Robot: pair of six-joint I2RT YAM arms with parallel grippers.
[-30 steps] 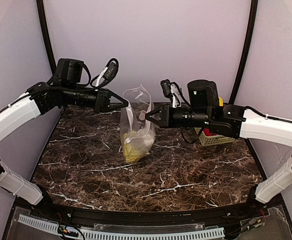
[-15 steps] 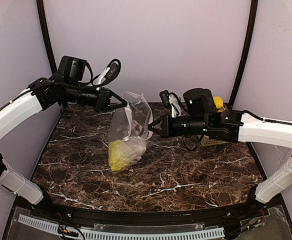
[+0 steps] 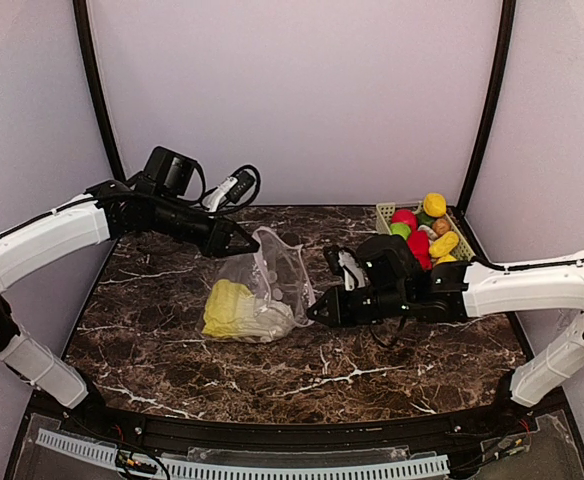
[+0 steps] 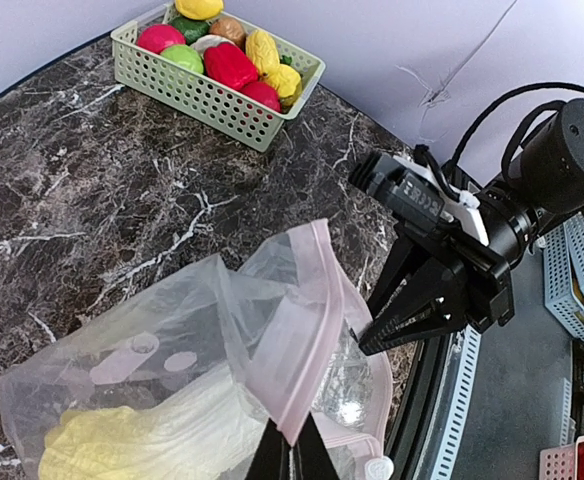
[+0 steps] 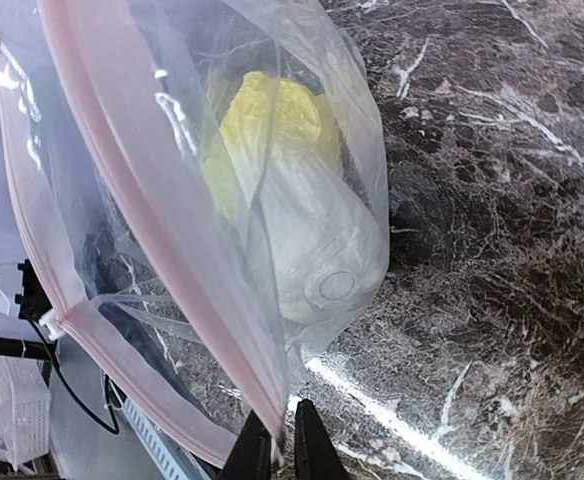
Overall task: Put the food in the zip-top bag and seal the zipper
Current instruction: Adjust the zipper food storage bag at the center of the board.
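Observation:
The clear zip-top bag (image 3: 262, 295) lies on its side on the marble table (image 3: 392, 370) with the yellow-white cabbage (image 3: 230, 310) inside. My left gripper (image 3: 252, 243) is shut on the bag's pink zipper strip (image 4: 307, 330) at its far edge. My right gripper (image 3: 312, 316) is shut on the strip's near edge (image 5: 162, 240). The mouth gapes between the two grips. The white slider tab (image 4: 377, 466) shows at the strip's end. The cabbage also shows in the right wrist view (image 5: 302, 190). More toy foods (image 3: 420, 228) sit in the basket.
The light green mesh basket (image 3: 384, 212) stands at the back right corner, filled with red, green and yellow toy foods; it also shows in the left wrist view (image 4: 217, 95). Purple walls close in the back and sides.
Both grippers have lowered the bag from hanging upright to lying on the table. The cabbage has swung left. The right arm has dropped low, uncovering the basket.

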